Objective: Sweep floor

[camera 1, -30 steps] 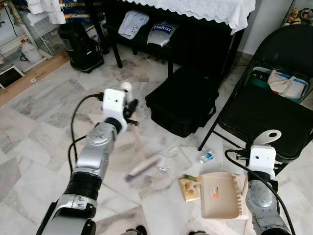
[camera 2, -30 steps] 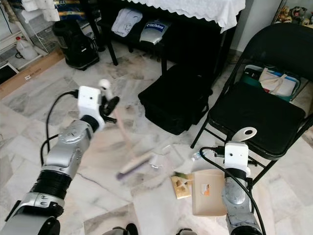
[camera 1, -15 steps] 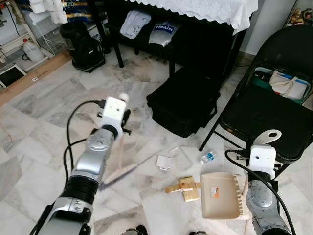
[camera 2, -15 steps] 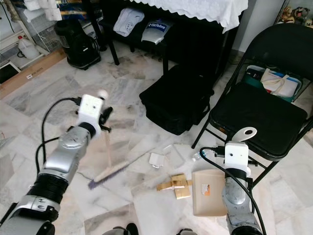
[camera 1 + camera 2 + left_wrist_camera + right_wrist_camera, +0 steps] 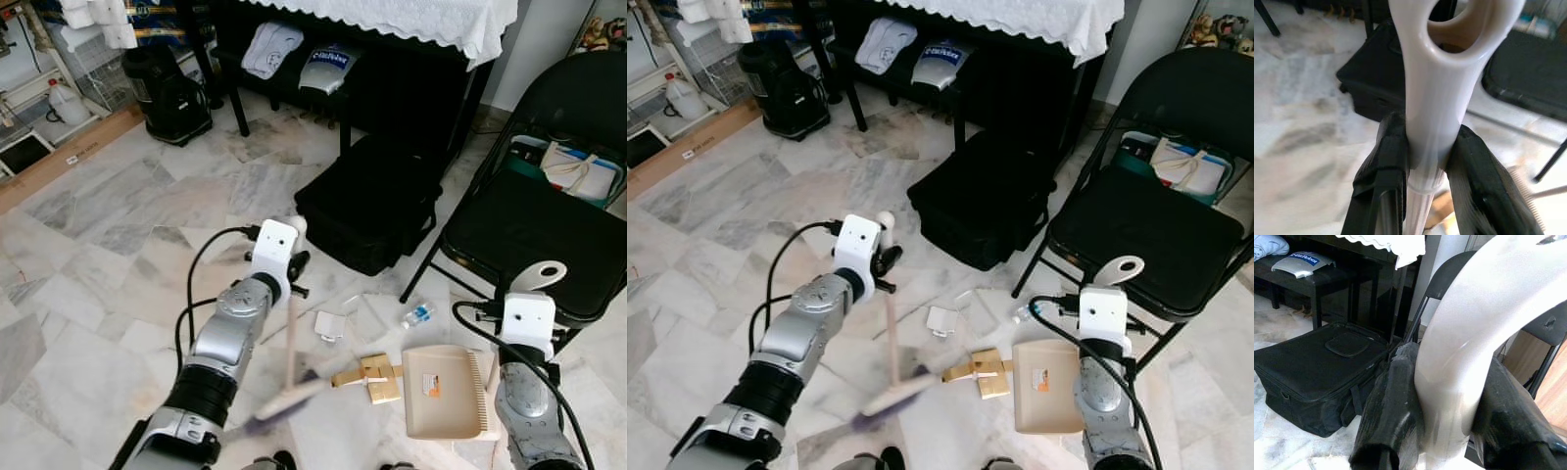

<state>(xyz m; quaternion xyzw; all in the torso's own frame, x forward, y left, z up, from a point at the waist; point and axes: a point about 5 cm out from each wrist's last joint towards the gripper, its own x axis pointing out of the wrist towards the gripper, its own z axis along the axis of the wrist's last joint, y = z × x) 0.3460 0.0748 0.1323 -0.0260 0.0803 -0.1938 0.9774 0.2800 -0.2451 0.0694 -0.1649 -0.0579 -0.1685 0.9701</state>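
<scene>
Marble floor [image 5: 88,284], black bag [image 5: 367,201] and folding chair [image 5: 529,230] behind. Left gripper [image 5: 1425,161] clamps the brush [image 5: 290,352]; right gripper [image 5: 1449,416] clamps the dustpan [image 5: 443,392]. Push the cardboard scraps [image 5: 367,374] with short, low strokes toward the pan mouth, bristles kept flat.

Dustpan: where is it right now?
In the left eye view the beige dustpan lies flat on the marble floor at lower right, held by its handle in the right hand, just right of the cardboard scraps and in front of the black folding chair.

Silver jointed arms with black cuffs, white boxy wrist modules, looping black cables.
</scene>
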